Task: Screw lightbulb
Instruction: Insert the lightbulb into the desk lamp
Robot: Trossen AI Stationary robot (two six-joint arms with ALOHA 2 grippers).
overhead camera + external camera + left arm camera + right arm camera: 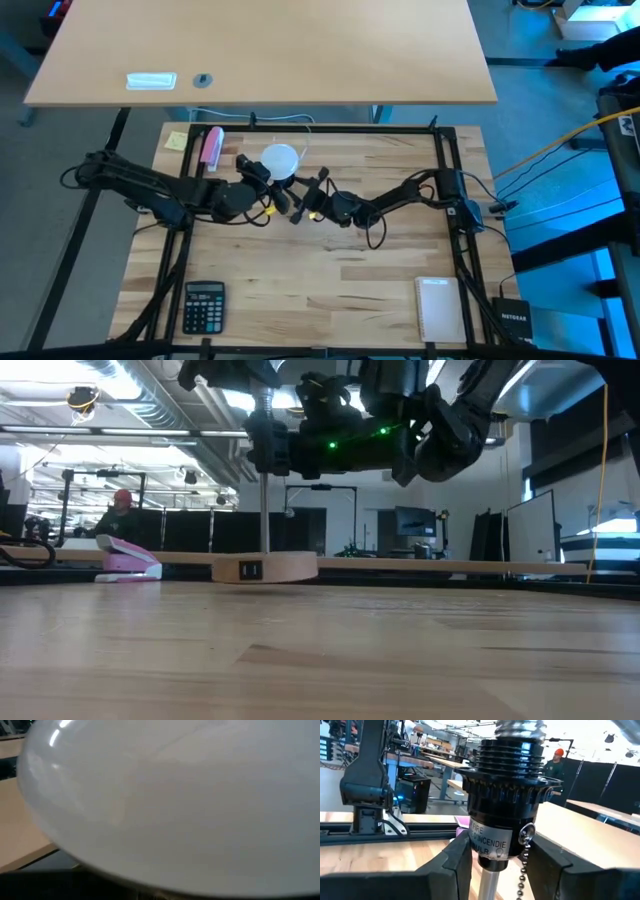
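Nearest on the pale wooden table [330, 290] lie a black calculator [204, 305] at the near left and a white flat box [439, 308] at the near right, both well apart from the work. Farther in, toward the table's far middle, the two dark arms meet. The right gripper [495, 862] pinches the black ribbed lamp socket [502, 815] between its fingers, just above the thin metal post [265, 515] that rises from the round wooden base disc [264, 567]. The left gripper [262, 180] sits at the round frosted white lightbulb [280, 160], which fills the left wrist view; the fingers themselves are hidden there, so I cannot tell whether they clamp the globe.

The bulb stands on top of the socket, its silver screw thread [520, 727] still showing above the socket rim. I judge the threading begun or about to begin, not finished: more turns remain.

A pink stapler [211, 146] lies beyond at the far left. In the low view both grippers blur into one dark mass.
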